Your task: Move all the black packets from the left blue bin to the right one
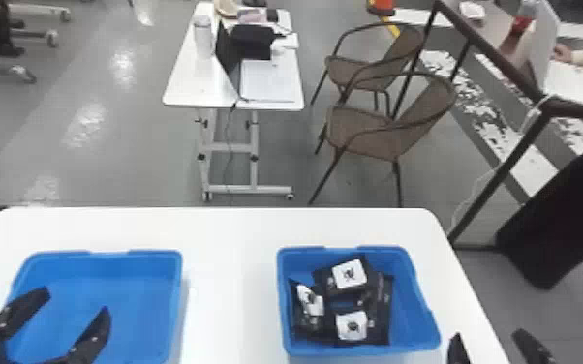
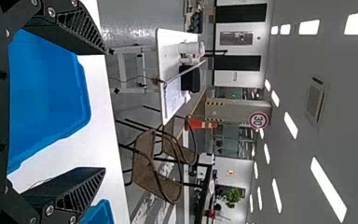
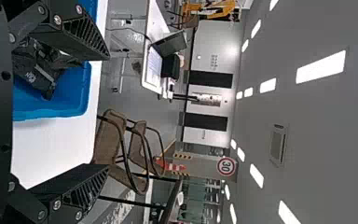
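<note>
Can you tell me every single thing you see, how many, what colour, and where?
Big table: one, white, in front.
Left plastic bin: one, blue, on its left part.
Right plastic bin: one, blue, on its right part.
Shiny packets: at least three, black with white labels, piled in the right bin.
Small wheeled table: one, white, farther back.
Tall cup: one, whitish, on the wheeled table.
Armchairs: two, brown, beside it.
Traffic cone: one, orange, far back.
Round sign: one, white with red ring, on a pillar.
Left gripper: one, black, over the left bin.
Right gripper: one, black, right of the right bin.
</note>
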Robot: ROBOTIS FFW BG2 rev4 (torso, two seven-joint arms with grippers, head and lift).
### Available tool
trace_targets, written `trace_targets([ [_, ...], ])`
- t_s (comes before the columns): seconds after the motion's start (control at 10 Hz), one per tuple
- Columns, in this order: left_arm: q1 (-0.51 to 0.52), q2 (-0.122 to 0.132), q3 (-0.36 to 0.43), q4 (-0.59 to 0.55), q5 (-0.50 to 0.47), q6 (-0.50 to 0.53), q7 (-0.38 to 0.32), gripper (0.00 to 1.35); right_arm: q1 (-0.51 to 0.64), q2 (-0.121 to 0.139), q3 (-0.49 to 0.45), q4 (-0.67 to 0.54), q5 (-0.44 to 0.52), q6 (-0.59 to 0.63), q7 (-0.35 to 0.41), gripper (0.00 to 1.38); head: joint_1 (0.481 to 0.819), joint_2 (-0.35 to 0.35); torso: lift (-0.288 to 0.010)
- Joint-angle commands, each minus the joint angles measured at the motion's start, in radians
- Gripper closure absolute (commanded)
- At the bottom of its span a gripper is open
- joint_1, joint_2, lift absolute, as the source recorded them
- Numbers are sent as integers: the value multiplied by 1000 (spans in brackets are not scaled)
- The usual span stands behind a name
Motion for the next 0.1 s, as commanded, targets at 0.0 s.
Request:
trace_targets([
  [0.0,0,4,-1,1,2,4,-1,150,-1,13,0,0,-2,1,0,208,695,-145,0],
])
